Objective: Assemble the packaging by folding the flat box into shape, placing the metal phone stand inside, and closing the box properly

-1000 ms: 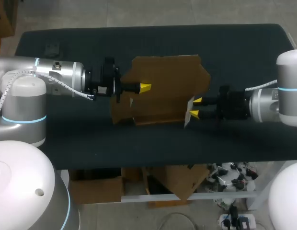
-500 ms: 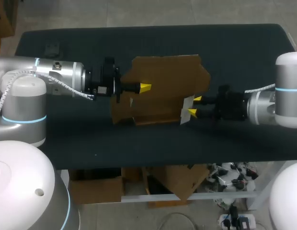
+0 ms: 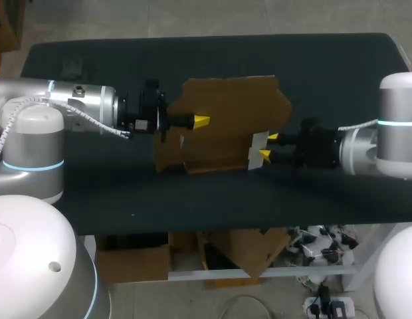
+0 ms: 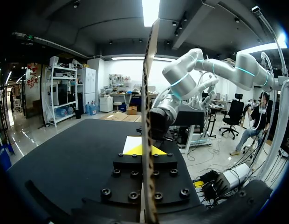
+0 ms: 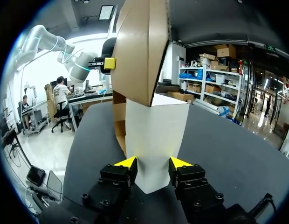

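Note:
A brown cardboard box (image 3: 229, 113), partly folded, stands on edge at the middle of the dark table (image 3: 126, 193). My left gripper (image 3: 201, 120) is shut on one of its upright panels, which shows edge-on (image 4: 147, 116) between the fingers in the left wrist view. My right gripper (image 3: 268, 146) is at the box's right end, open, with a white flap (image 3: 257, 149) lying between its yellow tips. In the right wrist view this flap (image 5: 154, 135) fills the gap of the gripper (image 5: 151, 163), under the brown panel (image 5: 135, 51). A small dark object (image 3: 73, 66), possibly the stand, lies at the far left.
Bare dark table surface lies in front of the box and behind it. The table's front edge (image 3: 212, 229) runs a short way before the box. My left gripper (image 5: 108, 63) shows beyond the box in the right wrist view.
My right gripper has moved a little left toward the box, pushing the white flap inward. The left arm and the box body have kept still.

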`<state>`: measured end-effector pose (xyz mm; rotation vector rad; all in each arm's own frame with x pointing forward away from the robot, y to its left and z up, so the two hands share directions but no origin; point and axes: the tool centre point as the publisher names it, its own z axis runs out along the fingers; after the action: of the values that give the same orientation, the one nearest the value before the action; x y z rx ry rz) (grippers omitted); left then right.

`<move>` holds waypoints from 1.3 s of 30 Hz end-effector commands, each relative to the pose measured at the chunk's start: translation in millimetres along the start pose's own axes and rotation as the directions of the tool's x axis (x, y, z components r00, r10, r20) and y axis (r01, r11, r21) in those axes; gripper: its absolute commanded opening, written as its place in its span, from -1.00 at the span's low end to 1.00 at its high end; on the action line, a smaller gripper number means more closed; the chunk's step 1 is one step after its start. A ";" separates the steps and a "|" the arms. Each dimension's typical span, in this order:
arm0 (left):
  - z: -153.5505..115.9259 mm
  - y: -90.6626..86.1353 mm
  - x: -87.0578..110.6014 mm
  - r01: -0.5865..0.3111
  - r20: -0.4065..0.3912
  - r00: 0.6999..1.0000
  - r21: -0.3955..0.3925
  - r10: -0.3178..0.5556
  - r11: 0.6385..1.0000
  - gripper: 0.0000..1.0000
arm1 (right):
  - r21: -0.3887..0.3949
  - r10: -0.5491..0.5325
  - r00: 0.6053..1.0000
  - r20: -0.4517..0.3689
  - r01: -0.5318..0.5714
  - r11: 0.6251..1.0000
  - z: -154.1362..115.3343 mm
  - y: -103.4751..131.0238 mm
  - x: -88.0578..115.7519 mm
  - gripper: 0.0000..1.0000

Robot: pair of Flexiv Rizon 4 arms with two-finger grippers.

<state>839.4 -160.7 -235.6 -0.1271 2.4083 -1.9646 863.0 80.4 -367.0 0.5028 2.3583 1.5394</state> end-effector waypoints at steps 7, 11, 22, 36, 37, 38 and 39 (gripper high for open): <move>2.0 5.0 -0.3 0.000 -0.003 1.000 -0.001 0.000 1.000 -1.00 | 0.002 0.024 0.998 0.051 -0.025 1.000 9.3 0.4 4.8 -0.07; 2.0 5.0 -0.3 0.000 -0.003 1.000 -0.001 0.000 1.000 -1.00 | 0.006 0.034 0.997 0.076 -0.034 0.999 10.4 0.4 4.1 -0.08; 2.0 5.0 -0.3 0.000 -0.003 1.000 -0.001 0.000 1.000 -1.00 | 0.013 0.057 0.992 0.117 -0.059 0.998 15.3 -1.3 3.3 -0.09; 2.0 5.0 -0.3 0.000 -0.003 1.000 -0.001 0.000 1.000 -1.00 | 0.011 0.087 0.982 0.169 -0.090 0.996 17.2 -2.8 -3.1 -0.07; 2.0 5.0 -0.3 0.000 -0.003 1.000 -0.001 0.000 1.000 -1.00 | 0.008 0.091 0.980 0.176 -0.094 0.996 17.0 -3.0 -3.9 -0.07; 2.0 5.0 -0.3 0.000 -0.003 1.000 -0.001 0.000 1.000 -1.00 | 0.004 0.098 0.978 0.186 -0.101 0.995 16.9 -3.4 -4.7 -0.08; 2.0 5.0 -0.3 0.000 -0.003 1.000 -0.001 0.000 1.000 -1.00 | 0.001 0.103 0.976 0.190 -0.106 0.994 16.8 -3.7 -5.6 -0.08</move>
<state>839.7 -160.5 -235.5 -0.1269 2.4081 -1.9640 871.7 83.9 -370.8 0.7385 2.2673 1.4598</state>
